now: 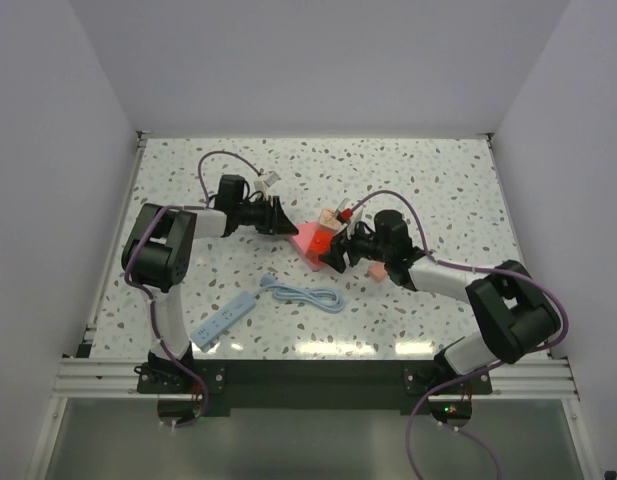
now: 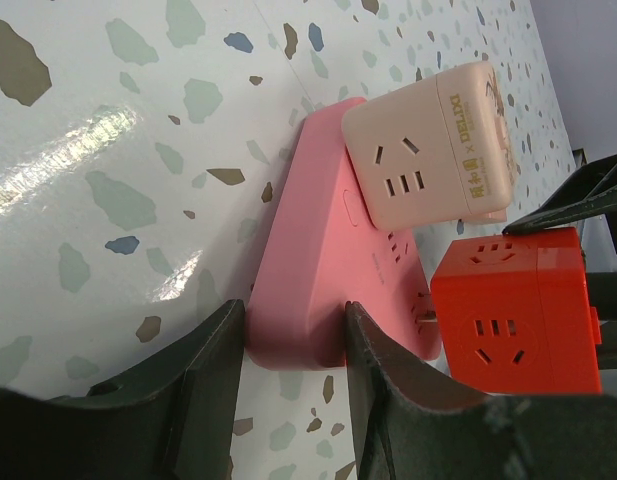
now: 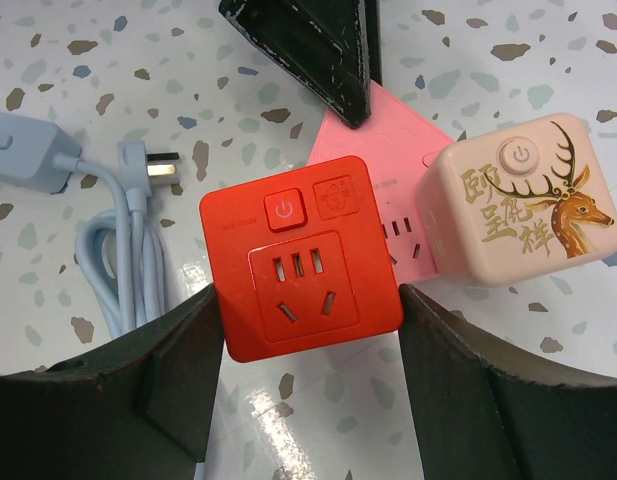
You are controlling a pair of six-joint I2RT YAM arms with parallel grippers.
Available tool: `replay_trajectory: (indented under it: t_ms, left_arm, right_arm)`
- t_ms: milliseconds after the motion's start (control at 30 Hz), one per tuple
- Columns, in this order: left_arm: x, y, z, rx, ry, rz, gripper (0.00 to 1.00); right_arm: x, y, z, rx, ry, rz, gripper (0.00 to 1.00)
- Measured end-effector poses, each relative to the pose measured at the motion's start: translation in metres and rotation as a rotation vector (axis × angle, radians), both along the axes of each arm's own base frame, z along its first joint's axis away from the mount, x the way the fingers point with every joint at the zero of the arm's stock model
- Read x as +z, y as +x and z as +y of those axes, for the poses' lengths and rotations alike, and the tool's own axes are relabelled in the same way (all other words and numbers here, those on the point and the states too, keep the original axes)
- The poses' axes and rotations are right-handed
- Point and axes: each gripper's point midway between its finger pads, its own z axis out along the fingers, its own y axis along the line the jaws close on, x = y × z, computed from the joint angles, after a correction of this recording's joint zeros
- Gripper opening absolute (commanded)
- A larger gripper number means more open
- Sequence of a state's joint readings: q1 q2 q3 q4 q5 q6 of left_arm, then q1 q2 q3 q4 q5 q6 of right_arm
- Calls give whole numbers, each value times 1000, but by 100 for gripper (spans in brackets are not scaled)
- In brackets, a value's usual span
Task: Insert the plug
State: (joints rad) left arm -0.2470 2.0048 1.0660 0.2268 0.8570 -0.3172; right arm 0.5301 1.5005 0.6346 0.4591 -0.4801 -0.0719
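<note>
The left claw is clamping the left corner of the triangle, likely steadying it on the surface, while the right claw is gripping the red cube beside the plug, which is sitting on the triangle's far corner.

Salmon plug — brown deer print

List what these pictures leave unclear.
Small salmon block, top view: too small to identify; the right arm may cover part.
Peach cube underside, both wrist views: its own body hides whether it is plugged into the pink triangle.
Light blue power strip, right wrist view: cut by the left edge.
</note>
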Motion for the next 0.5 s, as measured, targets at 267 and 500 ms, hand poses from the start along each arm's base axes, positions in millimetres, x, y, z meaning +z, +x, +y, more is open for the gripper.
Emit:
replay_trajectory:
  t_ms: [267, 500]
  left_arm:
    - [0, 0, 0, -2, 1, -1, 0]
    - [1, 2, 2, 3, 3, -6, 0]
  right_arm:
    - [-4, 6, 5, 1, -3, -1, 0]
    - [-4, 13, 11, -9, 2, -3, 0]
